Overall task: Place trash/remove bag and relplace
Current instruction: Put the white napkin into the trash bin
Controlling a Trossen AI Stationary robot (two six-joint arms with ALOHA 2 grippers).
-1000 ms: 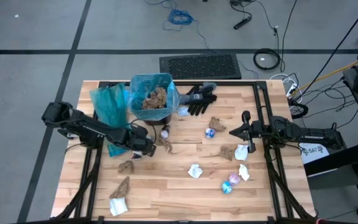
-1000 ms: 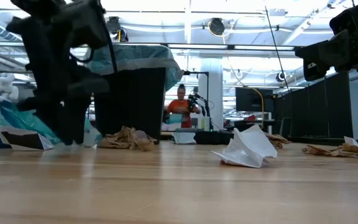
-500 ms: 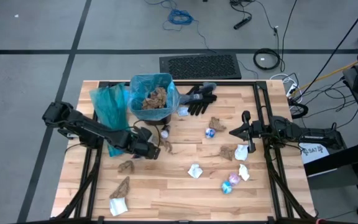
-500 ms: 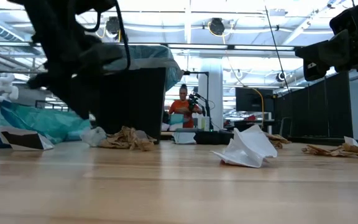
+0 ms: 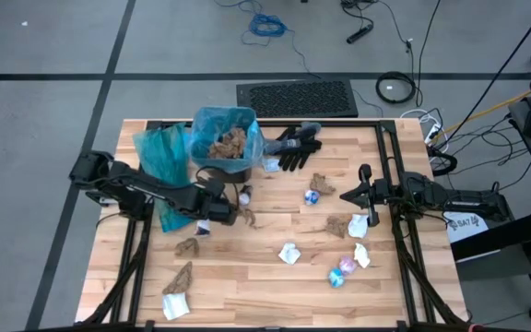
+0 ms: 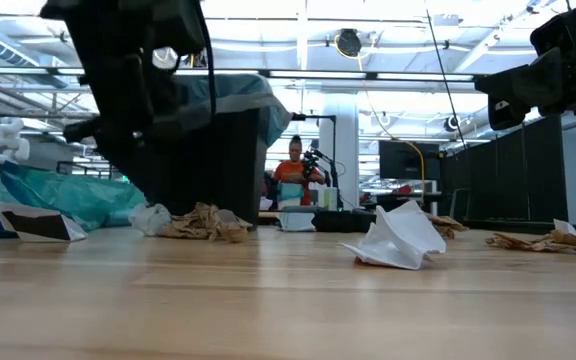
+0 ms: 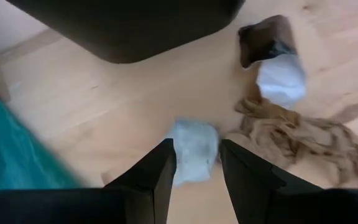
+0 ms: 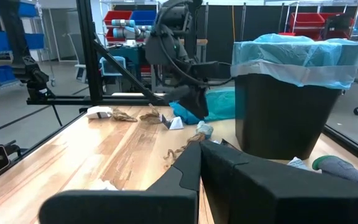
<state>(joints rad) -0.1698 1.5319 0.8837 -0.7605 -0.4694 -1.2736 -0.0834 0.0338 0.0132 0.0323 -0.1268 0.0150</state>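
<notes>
Lifted and swung toward the bin since a second ago, my left gripper (image 5: pixel 221 214) now hangs just beside the black bin (image 5: pixel 225 168) with its blue liner, fingers (image 7: pixel 157 174) part open and empty above a pale crumpled scrap (image 7: pixel 192 149) on the desk (image 5: pixel 265 295). Brown paper (image 5: pixel 229 145) already fills the bin, while more trash lies scattered across the boards, including a white scrap (image 5: pixel 289 253) and a shiny wrapper (image 5: pixel 340 272). My right gripper (image 5: pixel 346 195) waits at the right side, fingers shut and empty.

Black bin (image 7: pixel 129 28) cut off by left wrist view's edge
</notes>
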